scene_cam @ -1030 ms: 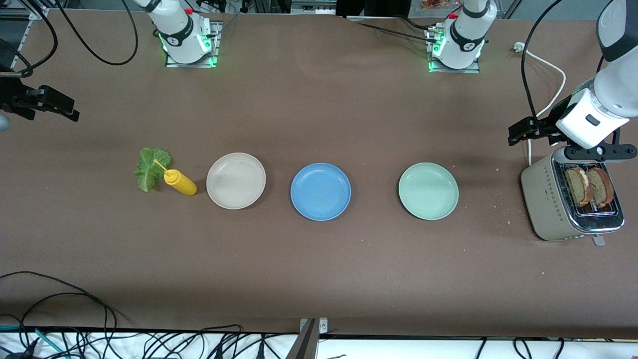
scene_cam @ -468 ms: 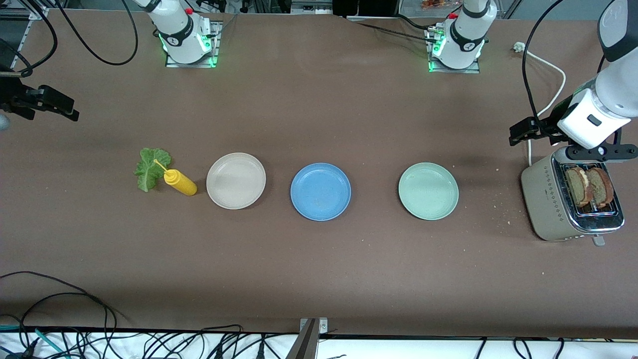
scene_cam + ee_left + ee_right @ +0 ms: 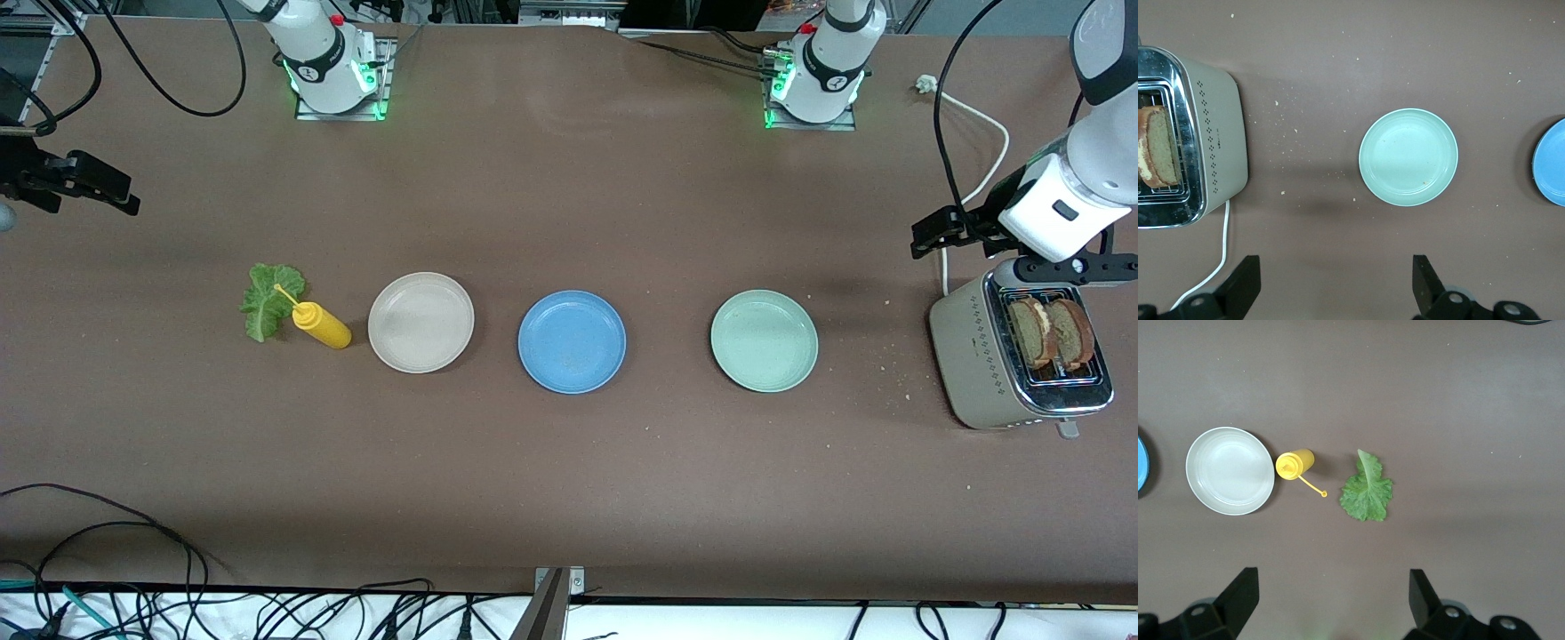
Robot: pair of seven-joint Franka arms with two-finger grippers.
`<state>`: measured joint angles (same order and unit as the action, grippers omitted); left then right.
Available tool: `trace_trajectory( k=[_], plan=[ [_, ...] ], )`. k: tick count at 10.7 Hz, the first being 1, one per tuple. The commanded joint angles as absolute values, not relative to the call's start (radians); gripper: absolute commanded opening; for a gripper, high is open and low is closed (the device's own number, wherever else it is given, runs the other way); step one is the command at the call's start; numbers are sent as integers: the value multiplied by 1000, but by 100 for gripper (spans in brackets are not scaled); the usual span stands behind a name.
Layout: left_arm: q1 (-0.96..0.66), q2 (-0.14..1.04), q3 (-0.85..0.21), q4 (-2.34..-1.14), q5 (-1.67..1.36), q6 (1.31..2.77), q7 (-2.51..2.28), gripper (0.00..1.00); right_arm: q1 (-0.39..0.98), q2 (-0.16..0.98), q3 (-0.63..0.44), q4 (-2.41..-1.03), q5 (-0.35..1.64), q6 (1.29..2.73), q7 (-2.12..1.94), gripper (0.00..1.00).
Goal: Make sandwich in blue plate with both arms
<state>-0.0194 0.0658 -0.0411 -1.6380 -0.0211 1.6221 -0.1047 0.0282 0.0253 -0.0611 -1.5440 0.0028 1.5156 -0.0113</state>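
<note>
Standing in a row across the middle of the brown counter (image 3: 569, 480) are three plates: the beige plate (image 3: 420, 322) toward the right arm's end, the blue plate (image 3: 572, 341) in the centre, and the pale green plate (image 3: 764, 340) toward the left arm's end. All three are bare, with only a few crumbs on them.

At the left arm's end, in line with the plates, sits a cream toaster (image 3: 1018, 358) with a chrome top. Two brown bread slices (image 3: 1051, 332) stand upright in its slots, side by side. A white cord runs from the toaster along the counter toward the left arm's base.

At the right arm's end, a yellow squeeze bottle (image 3: 321, 325) lies on its side just beside the beige plate. Its thin nozzle points toward the lettuce leaf (image 3: 269, 299), which lies flat on the counter beside the bottle and a little farther from the front camera.

The left gripper (image 3: 1336, 287) hangs in the air over the counter at the toaster's farther end, its jaws spread wide and holding nothing.

The right gripper (image 3: 1333, 603) hangs high over the counter near the lettuce leaf and bottle, its jaws likewise spread apart with nothing between them.
</note>
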Motion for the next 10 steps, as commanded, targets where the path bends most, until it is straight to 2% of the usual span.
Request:
trace_trajectory(
  k=[1, 5, 10],
  plan=[
    [-8, 45, -41, -1632, 2, 1602, -63, 100, 25, 28, -60, -1525, -5, 1497, -9, 100],
    [66, 43, -44, -1632, -8, 1601, 8, 100, 25, 28, -61, -1525, -5, 1497, -8, 100],
    [66, 26, -46, -1634, -11, 1585, 9, 100, 23, 29, -63, -1525, -6, 1496, -8, 100]
  ],
)
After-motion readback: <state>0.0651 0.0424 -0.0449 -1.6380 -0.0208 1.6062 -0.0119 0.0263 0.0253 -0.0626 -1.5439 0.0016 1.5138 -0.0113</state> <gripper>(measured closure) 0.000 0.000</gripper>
